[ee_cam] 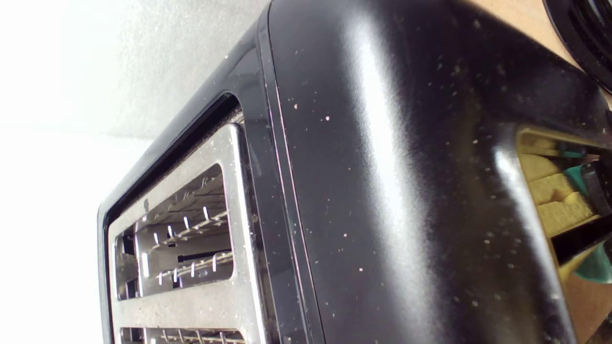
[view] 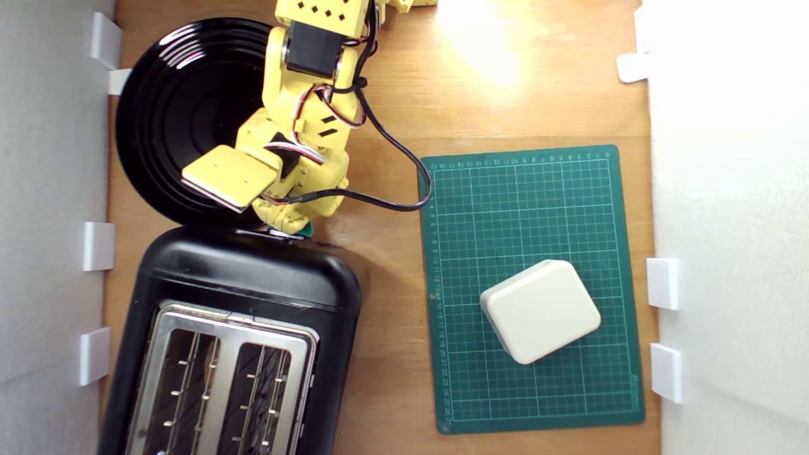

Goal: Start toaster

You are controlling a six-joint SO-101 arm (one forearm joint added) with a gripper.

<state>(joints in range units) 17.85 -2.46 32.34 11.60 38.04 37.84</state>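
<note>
Where the yellow arm (view: 303, 120) reaches down from the top of the exterior view, we see its gripper (view: 292, 229) lowered against the near end of the toaster (view: 253, 278), at the spot where a teal fingertip (view: 306, 231) peeks out from under the gripper's yellow parts. We cannot tell how wide the jaws stand, since the arm's own body covers them from above and the wrist view catches only a reflection. The toaster, glossy black with a silver top plate (view: 221, 373) and wire racks in two slots, occupies the lower part of the exterior view's left, on the wooden table (view: 392, 95). Just beyond it lies a round black ribbed plate (view: 183, 114), partly hidden by the arm. A black cable (view: 404, 158) loops from the arm toward a green cutting mat (view: 537, 221) at the exterior view's right, on which rests a cream box with rounded corners (view: 540, 311). In the wrist view we note the toaster (ee_cam: 382, 191) filling the picture, its dusty black shell mirroring yellow and teal parts, with the slots (ee_cam: 186, 239) to one side.
</note>
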